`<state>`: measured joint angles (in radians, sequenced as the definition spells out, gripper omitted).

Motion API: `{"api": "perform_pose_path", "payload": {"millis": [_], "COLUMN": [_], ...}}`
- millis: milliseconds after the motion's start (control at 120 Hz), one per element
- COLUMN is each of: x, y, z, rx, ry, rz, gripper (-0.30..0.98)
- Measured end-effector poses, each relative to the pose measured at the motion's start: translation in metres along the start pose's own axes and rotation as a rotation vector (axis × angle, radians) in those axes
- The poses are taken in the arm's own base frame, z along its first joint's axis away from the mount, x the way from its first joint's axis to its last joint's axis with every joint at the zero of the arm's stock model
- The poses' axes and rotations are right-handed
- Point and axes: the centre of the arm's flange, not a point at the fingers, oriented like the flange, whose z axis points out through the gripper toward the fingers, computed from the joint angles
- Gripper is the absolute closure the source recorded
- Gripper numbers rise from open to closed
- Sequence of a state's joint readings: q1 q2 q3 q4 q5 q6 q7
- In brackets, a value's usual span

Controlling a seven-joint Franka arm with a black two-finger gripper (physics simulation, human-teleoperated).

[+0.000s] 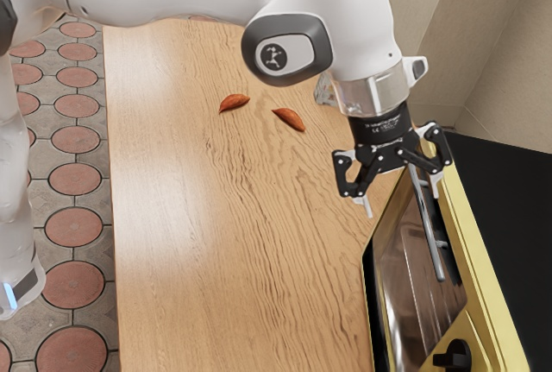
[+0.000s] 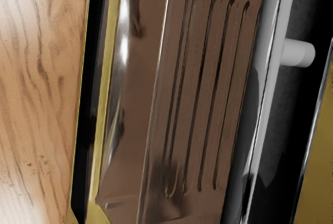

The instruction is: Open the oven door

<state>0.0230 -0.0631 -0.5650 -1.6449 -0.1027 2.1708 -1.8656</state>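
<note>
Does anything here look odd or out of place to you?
Nothing looks spilled or broken. Slightly odd: two loose reddish-brown, pointed pieces lie on the wooden table, apart from the oven, like stray leaves or pods.

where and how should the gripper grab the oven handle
I'd take the oven handle by the straight middle of its bar, between the two posts, coming from in front of the door. The bar is long and slim and stands off on short posts, so the open gripper could probably close across its width, with one finger on either side.
</note>
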Motion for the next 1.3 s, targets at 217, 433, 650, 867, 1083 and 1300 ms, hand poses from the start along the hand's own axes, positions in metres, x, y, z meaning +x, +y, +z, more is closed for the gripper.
{"api": "perform_pose_path", "payload": {"millis": [217, 433, 650, 867, 1083, 1300], "x": [0.003, 0.013, 0.018, 0.023, 0.028, 0.039], "y": [0.000, -0.003, -0.007, -0.013, -0.032, -0.042], "z": [0.006, 0.018, 0.027, 0.034, 0.034, 0.028], "rx": [0.004, 0.025, 0.043, 0.062, 0.074, 0.070], "ry": [0.000, 0.003, -0.004, -0.009, 0.021, 0.047], "rz": [0.008, -0.002, -0.015, -0.030, -0.035, -0.054], "gripper": [0.00, 0.00, 0.00, 0.00, 0.01, 0.01]}}
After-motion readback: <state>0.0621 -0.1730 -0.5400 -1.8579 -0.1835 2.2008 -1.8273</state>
